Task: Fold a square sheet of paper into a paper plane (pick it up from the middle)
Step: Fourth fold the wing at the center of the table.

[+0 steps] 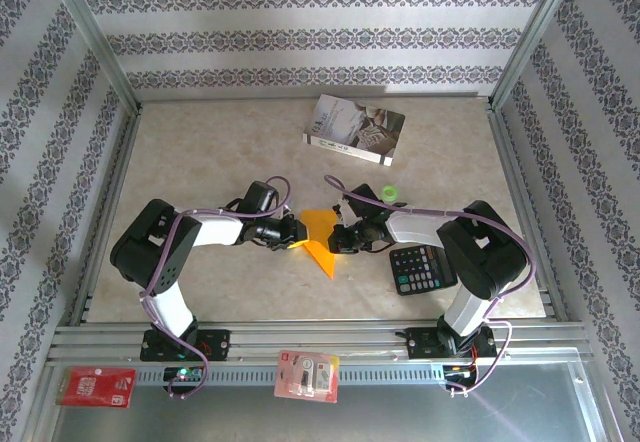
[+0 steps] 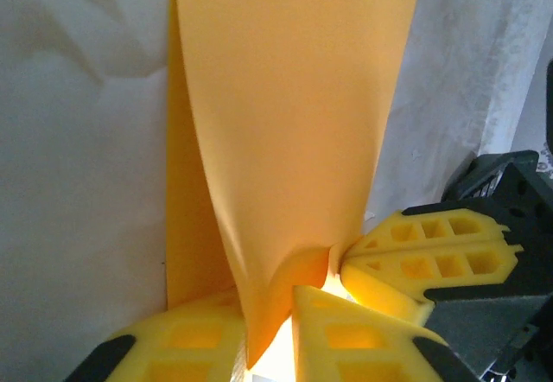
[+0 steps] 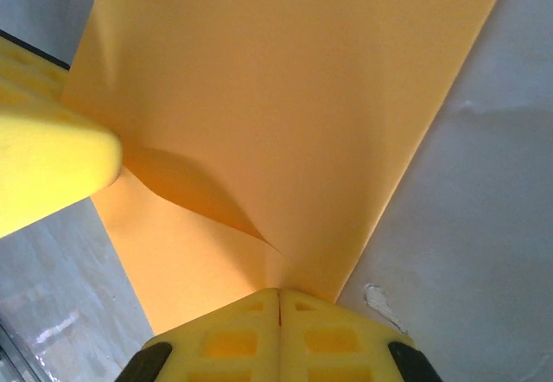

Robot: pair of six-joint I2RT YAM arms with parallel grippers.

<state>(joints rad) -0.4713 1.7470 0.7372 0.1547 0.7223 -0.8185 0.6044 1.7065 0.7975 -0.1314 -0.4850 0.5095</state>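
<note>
orange paper sheet [image 3: 285, 97] spans between both pincers, right pincer [image 3: 278, 313] clamped tight on its near edge, left pincer [image 2: 268, 347] narrowed about a curled fold, firm grip unclear, calculator [image 1: 422, 268] beside right pincer.

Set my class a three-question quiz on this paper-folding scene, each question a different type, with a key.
1. True or false: the calculator lies on the right arm's side of the table.
2. The right gripper is: A open above the square sheet of paper; B shut on the sheet; C shut on the calculator.
3. Fill in: the book lies toward the table's ____ edge.
Key: 1 true; 2 B; 3 far.
</note>
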